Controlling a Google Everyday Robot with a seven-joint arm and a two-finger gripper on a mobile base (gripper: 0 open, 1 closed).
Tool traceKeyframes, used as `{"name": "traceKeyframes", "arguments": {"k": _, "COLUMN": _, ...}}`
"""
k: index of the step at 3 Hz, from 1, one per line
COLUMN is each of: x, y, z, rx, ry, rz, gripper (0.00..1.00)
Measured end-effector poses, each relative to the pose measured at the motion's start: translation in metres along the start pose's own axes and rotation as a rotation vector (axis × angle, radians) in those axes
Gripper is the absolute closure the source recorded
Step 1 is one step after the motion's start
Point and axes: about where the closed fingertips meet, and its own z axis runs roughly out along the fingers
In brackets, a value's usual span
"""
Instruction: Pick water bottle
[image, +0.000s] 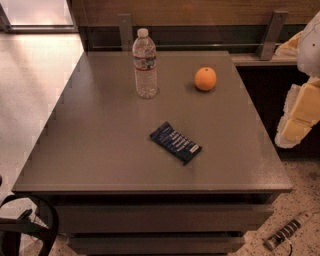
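Water bottle (145, 62) upright, far left on table (100, 150) — orange (205, 79) to its right; gripper (299, 119) beyond right edge, well apart — grip open and empty.

A grey-brown matte rectangular table (100, 150) with drawer fronts (160, 217) stands on pale speckled floor (25, 100). A brown wooden wall panel (200, 10) runs behind it. Bright light washes the left floor.

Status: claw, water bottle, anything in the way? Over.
Claw at right, off the table. Water bottle upright, far side, untouched. Orange, snack bar stand apart.
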Motion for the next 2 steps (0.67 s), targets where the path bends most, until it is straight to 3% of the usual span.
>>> {"name": "traceKeyframes", "arguments": {"k": 1, "x": 0.0, "y": 0.0, "z": 0.0, "rx": 0.0, "ry": 0.0, "rz": 0.0, "gripper": 0.0}}
{"name": "traceKeyframes", "arguments": {"k": 2, "x": -0.011, "y": -0.012, "z": 0.004, "rx": 0.04, "ry": -0.041, "rz": 0.029, "gripper": 0.0}}
